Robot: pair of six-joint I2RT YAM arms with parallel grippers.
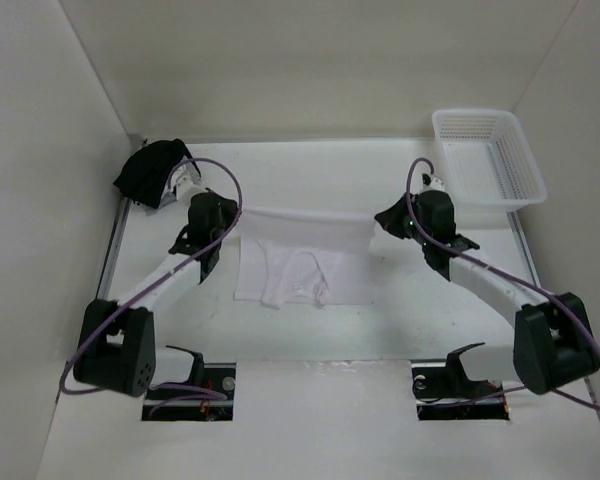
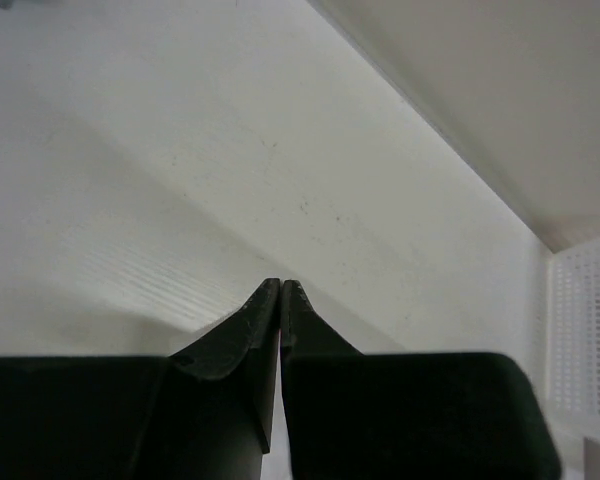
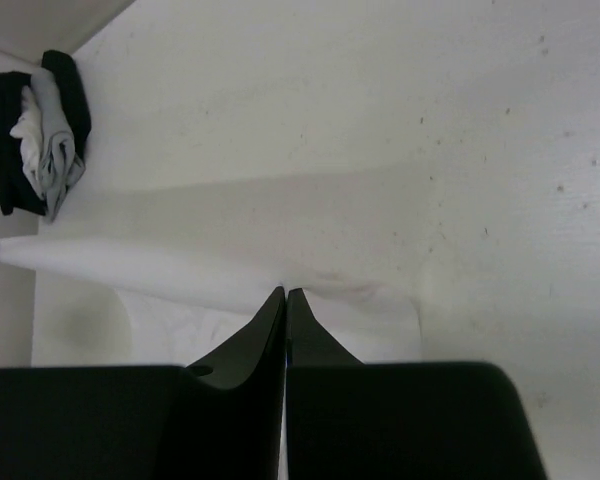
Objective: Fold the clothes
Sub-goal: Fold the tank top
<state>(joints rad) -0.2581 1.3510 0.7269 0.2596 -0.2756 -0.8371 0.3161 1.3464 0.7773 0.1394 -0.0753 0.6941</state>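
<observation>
Clamping the white garment [image 1: 302,262] by its far corners, the left gripper [image 1: 241,212] at nine o'clock and right gripper [image 1: 372,222] at three o'clock stretch it taut at centre, near half lying flat.

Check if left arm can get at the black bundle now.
Probably: black bundle lies close, nothing between. But left gripper is shut, apparently on the white garment, so release first.

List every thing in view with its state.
white garment, far edge lifted and stretched between both claws, rest lying on the table
left claw, shut on white garment
right claw, shut on white garment
basket, upright, looks empty
black-and-grey bundle, folded and stacked, untouched
</observation>
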